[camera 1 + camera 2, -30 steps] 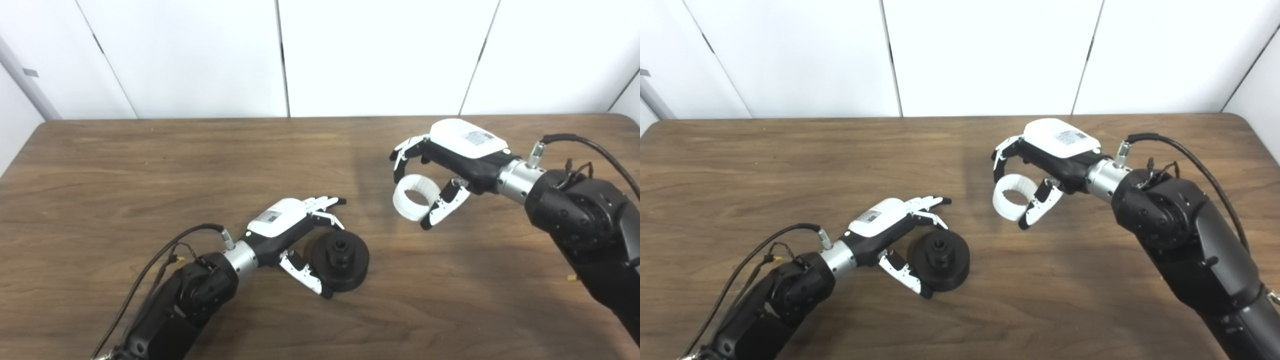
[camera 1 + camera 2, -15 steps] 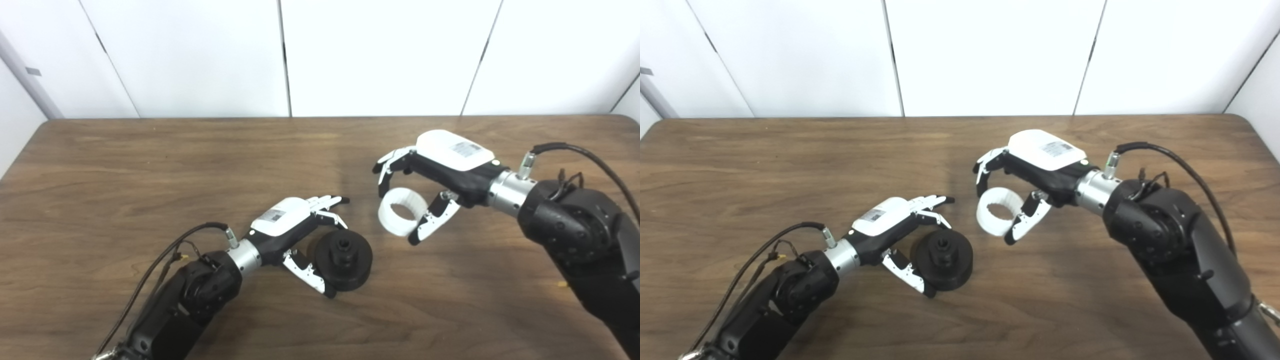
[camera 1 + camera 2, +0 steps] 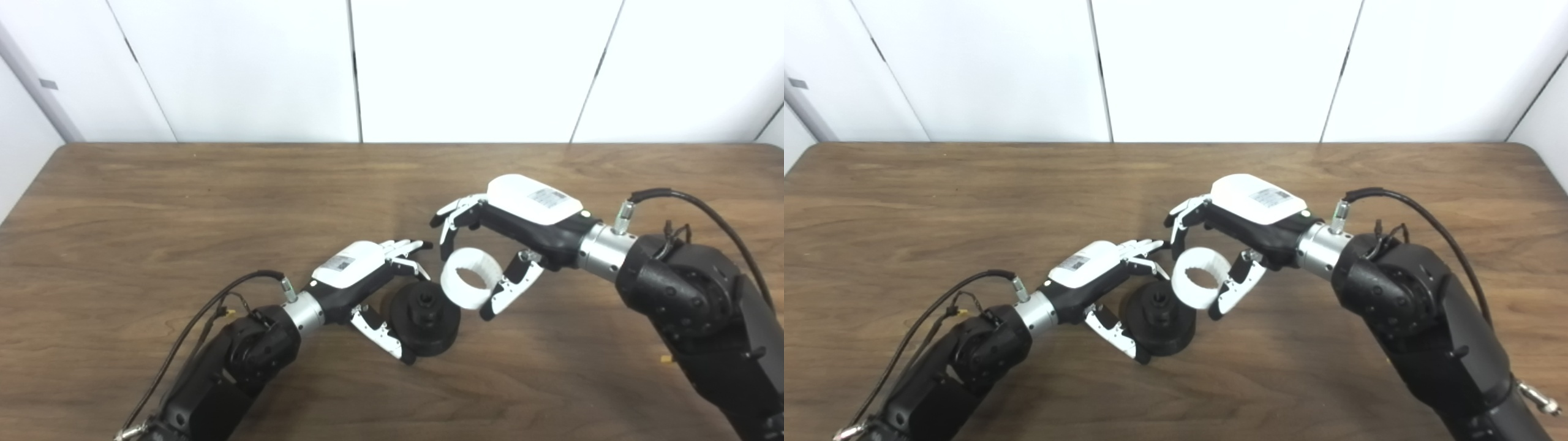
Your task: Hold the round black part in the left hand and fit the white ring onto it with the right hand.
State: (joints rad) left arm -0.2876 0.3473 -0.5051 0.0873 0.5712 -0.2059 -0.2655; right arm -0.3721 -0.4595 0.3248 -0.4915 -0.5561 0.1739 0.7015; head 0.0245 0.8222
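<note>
Left hand [image 3: 361, 278] grips round black part [image 3: 425, 318] between thumb and fingers, part resting on wooden table [image 3: 184, 202]. Right hand [image 3: 520, 223] holds white ring [image 3: 470, 286] pinched between thumb and curled fingers, ring tilted, just right of black part's top, overlapping its edge; contact unclear.

Brown wooden table [image 3: 153, 202] — round black part [image 3: 429, 321] resting on it.
</note>
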